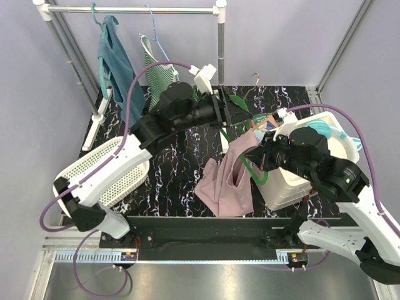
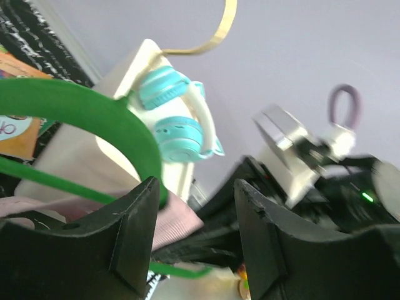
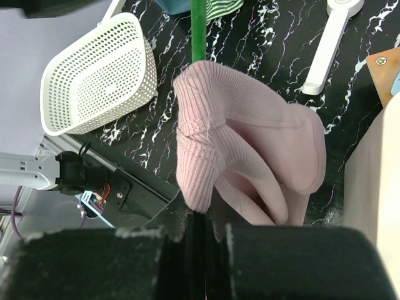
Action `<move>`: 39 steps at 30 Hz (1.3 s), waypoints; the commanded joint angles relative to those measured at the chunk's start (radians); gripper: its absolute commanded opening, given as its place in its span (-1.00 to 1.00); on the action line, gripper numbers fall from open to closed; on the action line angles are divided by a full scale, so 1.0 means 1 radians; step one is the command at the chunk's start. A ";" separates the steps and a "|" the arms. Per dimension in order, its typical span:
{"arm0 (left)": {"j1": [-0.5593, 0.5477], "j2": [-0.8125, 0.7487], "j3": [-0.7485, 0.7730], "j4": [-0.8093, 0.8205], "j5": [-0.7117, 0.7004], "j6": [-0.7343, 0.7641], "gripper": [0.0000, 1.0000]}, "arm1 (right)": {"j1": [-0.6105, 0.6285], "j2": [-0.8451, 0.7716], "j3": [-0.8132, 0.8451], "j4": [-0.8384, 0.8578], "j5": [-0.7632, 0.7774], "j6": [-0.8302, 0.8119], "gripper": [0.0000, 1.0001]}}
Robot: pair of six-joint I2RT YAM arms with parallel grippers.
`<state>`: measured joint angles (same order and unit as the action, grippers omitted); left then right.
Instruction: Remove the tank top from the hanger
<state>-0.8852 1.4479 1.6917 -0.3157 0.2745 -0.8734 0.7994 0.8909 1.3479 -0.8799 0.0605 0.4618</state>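
Note:
A pink ribbed tank top (image 1: 228, 181) hangs on a green hanger (image 1: 257, 175) above the table's middle, its hem on the black marbled top. My right gripper (image 1: 259, 161) is shut on the hanger's lower arm; in the right wrist view the green bar (image 3: 199, 31) runs out from between the shut fingers (image 3: 199, 222), with the pink top (image 3: 250, 150) bunched over it. My left gripper (image 1: 239, 119) is open at the hanger's upper end. In the left wrist view the green hanger (image 2: 94, 119) curves past the left fingertip (image 2: 147, 200), with pink cloth (image 2: 175, 222) just behind.
A clothes rail at the back holds a teal top (image 1: 115, 59) and a green striped top (image 1: 156, 75). A white mesh basket (image 1: 106, 172) lies at the left. A white box (image 1: 290, 181) at the right carries teal headphones (image 1: 325, 131). A white foot of the rail lies on the table.

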 commanded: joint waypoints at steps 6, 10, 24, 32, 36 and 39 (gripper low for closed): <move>-0.032 0.067 0.106 -0.042 -0.182 0.028 -0.03 | 0.004 -0.010 0.030 0.101 0.032 0.000 -1.00; -0.038 0.120 0.160 -0.045 -0.175 0.034 -0.07 | 0.003 -0.006 0.027 0.104 0.022 0.001 -1.00; -0.038 0.143 0.181 -0.086 -0.208 0.109 -0.34 | 0.004 0.003 0.003 0.180 0.030 -0.066 -0.98; -0.037 0.186 0.299 -0.103 -0.239 0.255 -1.00 | 0.006 -0.024 -0.052 0.168 0.047 -0.058 -0.21; -0.038 0.180 0.333 -0.117 -0.306 0.391 -1.00 | 0.006 -0.038 -0.050 0.130 0.087 -0.038 0.21; -0.058 0.151 0.336 -0.105 -0.388 0.514 -1.00 | 0.006 -0.052 -0.053 0.105 0.087 -0.031 0.42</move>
<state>-0.9249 1.6508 1.9625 -0.4866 0.0147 -0.5667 0.7986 0.8608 1.2949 -0.7723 0.1150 0.4210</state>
